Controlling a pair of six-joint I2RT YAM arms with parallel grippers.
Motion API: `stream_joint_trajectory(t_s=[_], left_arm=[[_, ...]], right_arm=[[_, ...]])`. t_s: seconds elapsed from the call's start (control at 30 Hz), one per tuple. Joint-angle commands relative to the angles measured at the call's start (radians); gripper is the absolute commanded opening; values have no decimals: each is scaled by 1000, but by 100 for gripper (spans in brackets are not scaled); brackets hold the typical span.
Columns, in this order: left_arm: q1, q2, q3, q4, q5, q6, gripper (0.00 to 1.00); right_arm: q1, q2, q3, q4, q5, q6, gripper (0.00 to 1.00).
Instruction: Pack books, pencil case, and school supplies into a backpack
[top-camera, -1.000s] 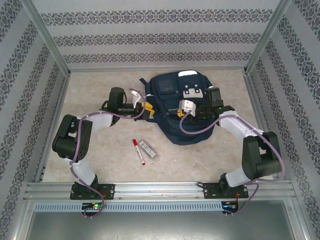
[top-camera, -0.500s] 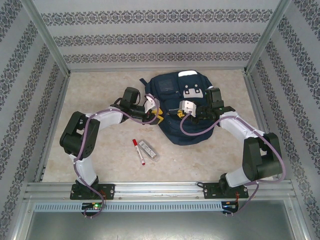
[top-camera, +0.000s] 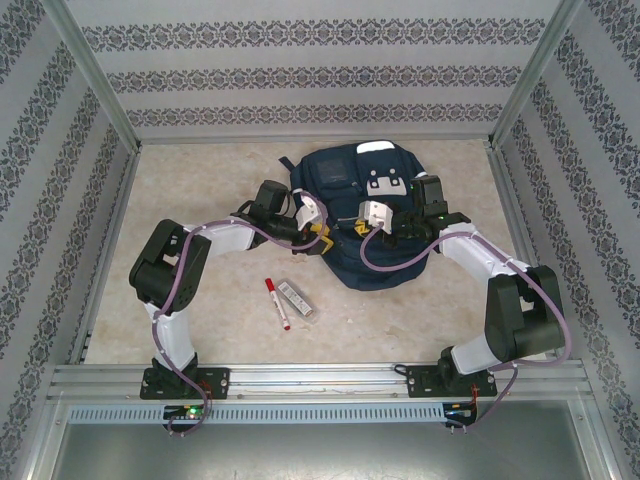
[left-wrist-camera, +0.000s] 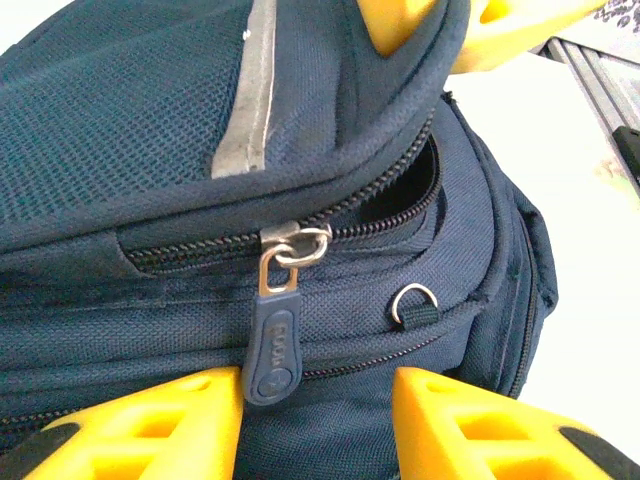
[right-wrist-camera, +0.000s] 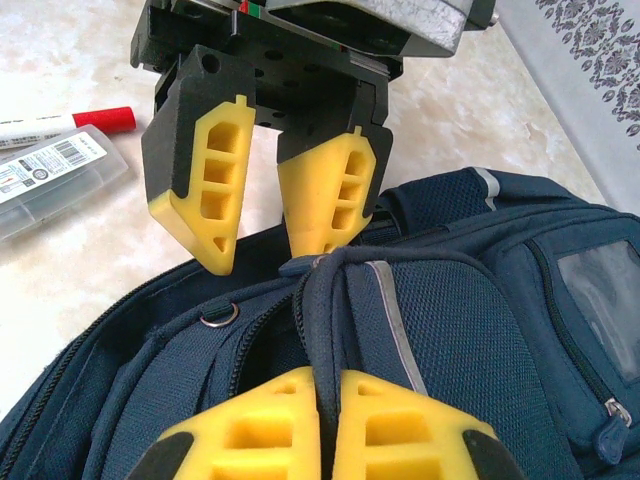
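Looking down from overhead, the left pincer (top-camera: 312, 228) sits against the side of the navy backpack (top-camera: 365, 190). The right pincer (top-camera: 372, 215) rests on top of the bag, just beside the left one. The red-capped marker (top-camera: 277, 303) and the clear pencil case (top-camera: 296, 299) lie side by side on the desk (top-camera: 200, 180). They are on the near side of the left pincer, well apart from the bag and not yet packed.

From the left wrist, the left pincer (left-wrist-camera: 320, 430) stands partly open. Its yellow fingers (left-wrist-camera: 150, 430) sit either side of the zipper pull (left-wrist-camera: 273, 345) without clamping it. I judge it is lined up to grip the tab and draw the zip. Beyond the pull, the zip gapes a little.

From the right wrist, the right pincer (right-wrist-camera: 325, 420) is closed on a fold of the backpack's top fabric. It is probably lifting that fabric and keeping the bag taut so the zip can run freely. Directly opposite, the left pincer hovers, jaws apart, over the seam.
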Motion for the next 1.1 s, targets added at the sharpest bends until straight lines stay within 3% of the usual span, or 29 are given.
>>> stream_joint_trajectory(t_s=[0.0, 0.33, 0.6, 1.07], left_arm=[[-7, -9, 1, 79, -3, -14, 43], [-7, -90, -65, 126, -110, 7, 37], [-7, -118, -52, 93, -58, 18, 38], [-25, -25, 20, 84, -14, -5, 46]], right_arm=[[13, -40, -10, -8, -62, -13, 0], [13, -40, -13, -10, -60, -16, 0], [12, -27, 0, -19, -66, -16, 0], [12, -20, 16, -34, -77, -19, 0]])
